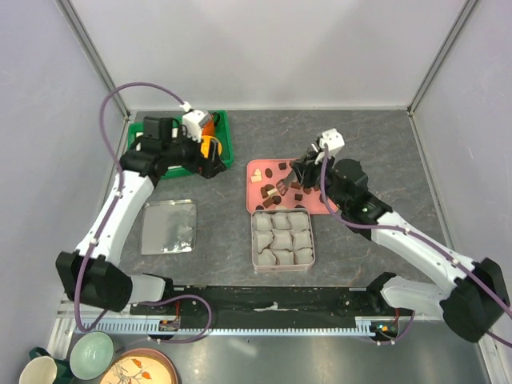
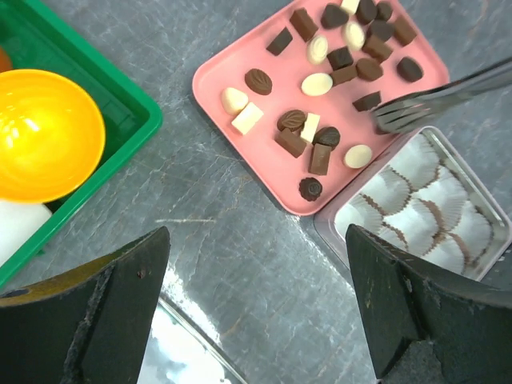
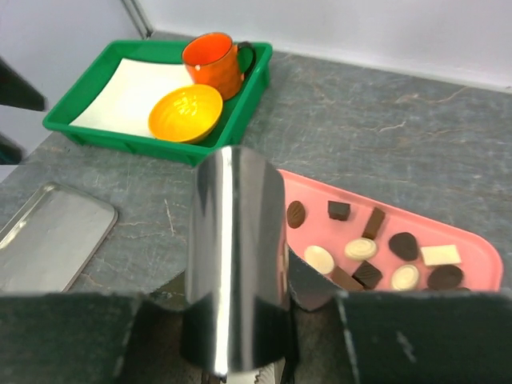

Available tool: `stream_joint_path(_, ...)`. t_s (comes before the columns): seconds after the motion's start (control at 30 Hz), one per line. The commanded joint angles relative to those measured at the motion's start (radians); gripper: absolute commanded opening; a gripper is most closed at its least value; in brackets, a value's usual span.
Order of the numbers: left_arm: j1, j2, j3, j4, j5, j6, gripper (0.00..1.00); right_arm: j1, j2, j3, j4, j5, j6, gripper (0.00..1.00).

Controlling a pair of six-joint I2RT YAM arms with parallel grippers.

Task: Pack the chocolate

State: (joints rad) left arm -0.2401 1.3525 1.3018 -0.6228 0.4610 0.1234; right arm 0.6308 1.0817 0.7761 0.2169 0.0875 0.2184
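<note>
Your right fingers [image 3: 416, 336], narrowed on the tongs [image 3: 236, 256], hang right over the chocolate [image 2: 292, 142] on the pink tray [image 2: 280, 100], with the tin [image 2: 324, 226] just nearer you, while your left fingers [image 2: 88, 312] gape wide and empty, well off leftward.

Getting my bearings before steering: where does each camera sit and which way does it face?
Top external: above and behind, looking down; left arm, right arm show.
Left wrist: over the grey table, facing down; its open black fingers frame the view.
Right wrist: low, facing the green plastic tray; its fingers clamp shiny metal tongs.
Shared: all show the pink rectangular tray of chocolate.
</note>
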Motion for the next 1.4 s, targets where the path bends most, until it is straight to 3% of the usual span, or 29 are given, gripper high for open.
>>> stream_joint_path(0.0, 0.105, -0.116, -0.051, -0.086, 0.145, 0.015, 0.98, 0.015, 0.095, 0.121, 0.088, -0.063, 0.012, 0.00)
stream_joint_path(0.17, 0.173, -0.159, -0.125, -0.104, 0.165, 0.010, 0.99, 0.122, 0.182, 0.218, 0.030, 0.095, -0.171, 0.00)
stream_joint_path(0.4, 0.176, -0.203, -0.219, -0.101, 0.154, 0.094, 0.99, 0.148, 0.260, 0.239, 0.067, 0.144, -0.140, 0.00)
stream_joint_path(0.5, 0.186, -0.254, -0.240, -0.097, 0.157, 0.101, 0.99, 0.196, 0.316, 0.285, 0.070, 0.277, -0.211, 0.00)
stream_joint_path(0.63, 0.193, -0.283, -0.251, -0.106, 0.151, 0.107, 0.99, 0.253, 0.374, 0.327, 0.150, 0.577, -0.335, 0.00)
stream_joint_path(0.67, 0.196, -0.289, -0.254, -0.106, 0.146, 0.108, 0.99, 0.253, 0.374, 0.321, 0.186, 0.666, -0.285, 0.01)
stream_joint_path(0.7, 0.197, -0.294, -0.256, -0.106, 0.139, 0.110, 0.99, 0.248, 0.363, 0.319, 0.152, 0.734, -0.116, 0.13)
stream_joint_path(0.73, 0.199, -0.300, -0.257, -0.103, 0.137, 0.108, 0.99, 0.230, 0.359, 0.302, 0.168, 0.762, -0.102, 0.16)
stream_joint_path(0.77, 0.200, -0.311, -0.263, -0.100, 0.136, 0.108, 0.99, 0.227, 0.363, 0.293, 0.174, 0.671, -0.131, 0.03)
stream_joint_path(0.8, 0.200, -0.314, -0.268, -0.095, 0.134, 0.110, 0.99, 0.230, 0.371, 0.308, 0.148, 0.619, -0.196, 0.00)
stream_joint_path(0.9, 0.200, -0.311, -0.280, -0.084, 0.127, 0.105, 0.99, 0.234, 0.432, 0.405, -0.006, 0.453, -0.244, 0.00)
stream_joint_path(1.0, 0.202, -0.302, -0.283, -0.080, 0.117, 0.102, 0.99, 0.231, 0.477, 0.457, -0.077, 0.416, -0.243, 0.00)
stream_joint_path(1.17, 0.202, -0.306, -0.299, -0.058, 0.096, 0.110, 0.99, 0.215, 0.523, 0.469, -0.057, 0.410, -0.222, 0.00)
stream_joint_path(1.23, 0.202, -0.305, -0.302, -0.058, 0.094, 0.113, 0.99, 0.184, 0.535, 0.486, -0.080, 0.324, -0.171, 0.00)
stream_joint_path(1.3, 0.202, -0.305, -0.308, -0.057, 0.093, 0.119, 0.99, 0.159, 0.531, 0.461, -0.041, 0.247, -0.131, 0.03)
stream_joint_path(1.33, 0.202, -0.306, -0.309, -0.057, 0.090, 0.120, 0.99, 0.139, 0.523, 0.437, -0.004, 0.189, -0.123, 0.14)
stream_joint_path(1.37, 0.202, -0.306, -0.314, -0.057, 0.088, 0.127, 0.99, 0.135, 0.509, 0.416, 0.034, 0.187, -0.110, 0.17)
